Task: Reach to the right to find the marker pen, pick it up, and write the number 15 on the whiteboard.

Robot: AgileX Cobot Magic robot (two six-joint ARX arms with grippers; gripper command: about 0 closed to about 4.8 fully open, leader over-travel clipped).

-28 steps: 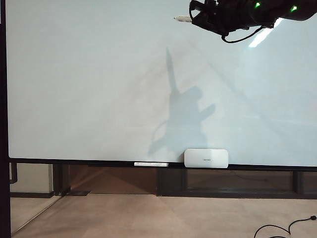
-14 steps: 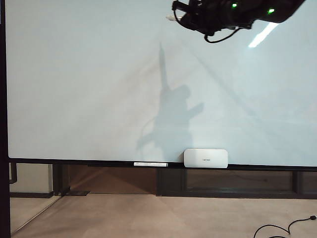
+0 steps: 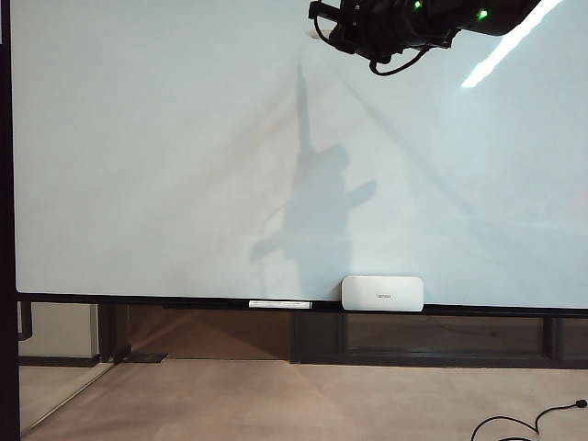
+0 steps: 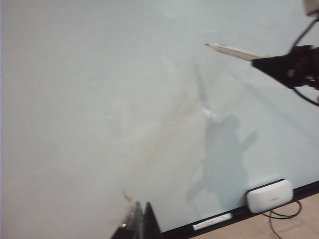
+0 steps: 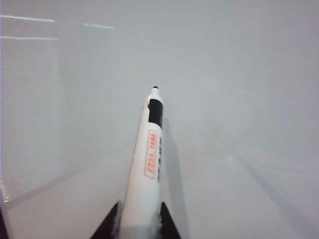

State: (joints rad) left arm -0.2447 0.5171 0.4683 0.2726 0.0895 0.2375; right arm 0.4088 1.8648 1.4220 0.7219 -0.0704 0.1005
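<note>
Your right gripper (image 5: 139, 219) is clamped on the marker pen (image 5: 148, 159), jaws narrow around its white barrel, black tip pointing straight out ahead of the fingers at the whiteboard (image 3: 147, 147). In the exterior view that gripper (image 3: 323, 26) sits at the picture's top edge, with its shadow falling on the panel below it. Your left gripper (image 4: 138, 224) shows only dark fingertips close together; it is shut and empty. Well below the right gripper, an eraser block (image 3: 382, 293) and a second pen (image 3: 279, 304) rest on the bottom rail.
</note>
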